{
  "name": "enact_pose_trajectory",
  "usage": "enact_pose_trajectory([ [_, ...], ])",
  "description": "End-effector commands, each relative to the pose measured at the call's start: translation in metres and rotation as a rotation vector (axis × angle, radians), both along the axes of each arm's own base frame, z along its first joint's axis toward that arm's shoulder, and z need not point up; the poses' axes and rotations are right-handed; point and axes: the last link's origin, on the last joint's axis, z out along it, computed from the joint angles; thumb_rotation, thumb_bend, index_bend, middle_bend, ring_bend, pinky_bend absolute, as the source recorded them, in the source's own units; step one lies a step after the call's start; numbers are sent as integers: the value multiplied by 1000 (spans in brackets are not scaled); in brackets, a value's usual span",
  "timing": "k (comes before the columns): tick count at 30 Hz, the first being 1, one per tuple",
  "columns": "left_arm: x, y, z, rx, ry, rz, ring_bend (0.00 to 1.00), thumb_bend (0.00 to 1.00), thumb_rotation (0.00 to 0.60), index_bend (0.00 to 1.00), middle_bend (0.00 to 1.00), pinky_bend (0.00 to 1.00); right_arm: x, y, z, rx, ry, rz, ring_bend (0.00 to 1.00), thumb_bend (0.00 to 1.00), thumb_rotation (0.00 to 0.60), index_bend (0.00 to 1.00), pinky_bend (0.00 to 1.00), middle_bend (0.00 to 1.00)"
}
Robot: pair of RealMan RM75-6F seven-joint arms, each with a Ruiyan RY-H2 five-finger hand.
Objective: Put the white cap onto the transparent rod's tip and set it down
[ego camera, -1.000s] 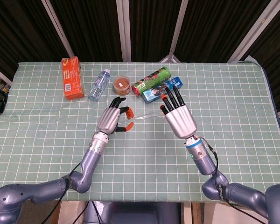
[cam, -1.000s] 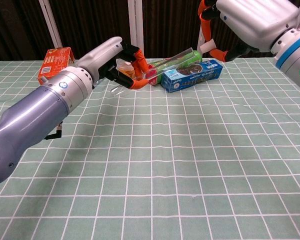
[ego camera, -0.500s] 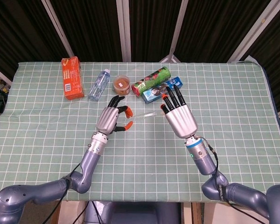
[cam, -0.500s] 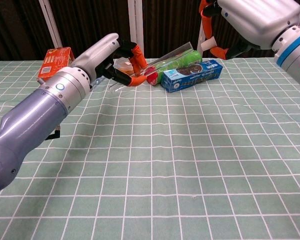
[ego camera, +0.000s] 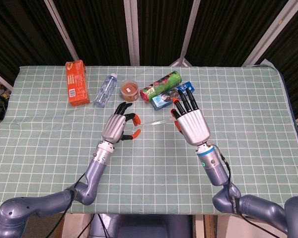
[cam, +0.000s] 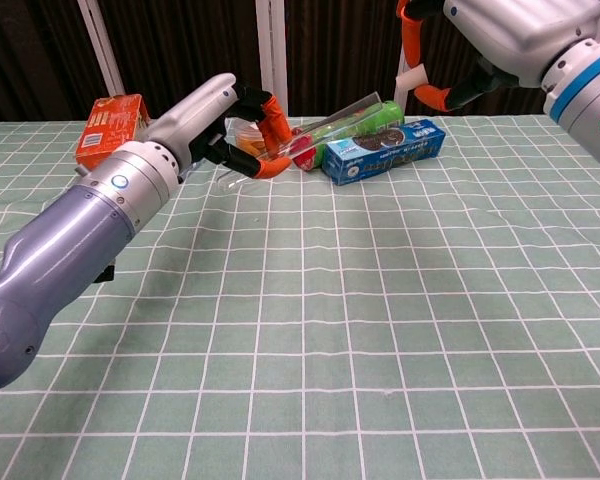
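Since a second ago the right hand (ego camera: pixel 190 124) has drifted a touch upward, and the left hand (ego camera: pixel 118 127) has barely shifted.

Going left to right along the far side of the table (ego camera: pixel 49 144): an orange box (ego camera: pixel 75 82) lies flat, then a clear water bottle (ego camera: pixel 105 89) on its side, then a small tub (ego camera: pixel 129 90) with brown contents. Nearer me, the left hand hovers above the green checked cloth, its orange-tipped fingers (cam: pixel 270 110) pinched round the near end of the transparent rod (ego camera: pixel 154 122). That rod runs up and to the right from the hand, held clear of the table, its far end pointing at the right hand. Behind it lie a green can (ego camera: pixel 161 84) on its side and a blue packet (ego camera: pixel 171 96), the two just beside each other.

The right hand is raised, back toward the head camera, its upper fingers straight and near together. In the chest view something small and white, which looks like the white cap (cam: pixel 412 76), sits between its thumb and an orange-tipped finger, close to the rod's tip but not touching it. From where I stand the cap is held there, not yet on the rod.
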Motion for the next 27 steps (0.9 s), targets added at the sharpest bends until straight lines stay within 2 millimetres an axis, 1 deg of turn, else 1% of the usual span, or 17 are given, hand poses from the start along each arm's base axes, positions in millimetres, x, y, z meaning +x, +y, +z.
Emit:
enact_pose_trajectory([
  [1,1,0,0,0,-5,0,107,791,600,565,569,0,2,1,-1,6,-3,4,84,342,600,614,0,275],
  [12,1,0,1,7,-18,-5,107,791,600,565,569,0,0,3,-5,19,4,-2,84,343,600,617,0,276],
  [27,3,-1,-1,4,-24,-10,107,791,600,565,569,0,5,5,-8,36,-23,-2,84,343,600,616,0,276],
])
